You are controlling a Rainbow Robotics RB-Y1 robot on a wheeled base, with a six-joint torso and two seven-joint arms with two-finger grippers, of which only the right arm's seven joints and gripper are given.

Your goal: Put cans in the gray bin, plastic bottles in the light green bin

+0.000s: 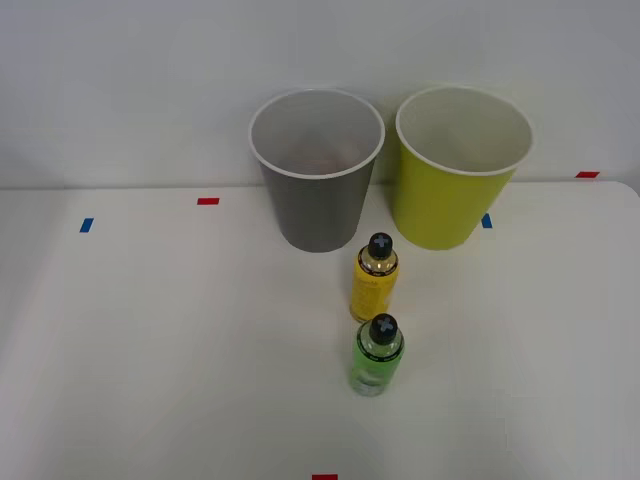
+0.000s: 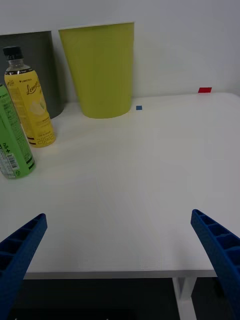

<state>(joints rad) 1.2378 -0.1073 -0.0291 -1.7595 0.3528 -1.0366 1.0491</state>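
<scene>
Table edge: white table [image 1: 150, 350]; near edge seen in the wrist view just ahead of the fingers, a table leg [image 2: 182, 295] below it; far edge meeting the wall behind both bins.
Open room: wide bare surface from 7 to 10 o'clock of the bottles in the front view; another bare stretch at 3 to 5 o'clock, between the bottles and the table's right edge.
Tape marks: red marks [image 1: 208, 201] and blue marks [image 1: 86, 225] scattered near the far edge; one red mark at the near edge.
Gray bin: upright at the back [image 1: 317, 170], at 12 o'clock of the table centre, something reddish dimly seen inside, too unclear to name.
Light green bin: upright [image 1: 460, 165], just beside the gray bin at its 3 o'clock, apart from it.
Yellow bottle: standing [image 1: 374, 278], black cap up, near the gap between the bins, at 6 o'clock.
Green bottle: standing [image 1: 377, 355], at 6 o'clock of the yellow bottle, close to it.
Right gripper: [image 2: 120, 250] low at the near table edge, at 4 o'clock of the green bottle.
Fingers: blue ribbed fingers [image 2: 20, 250] spread wide apart, holding nothing, touching nothing, bare table between them.
</scene>
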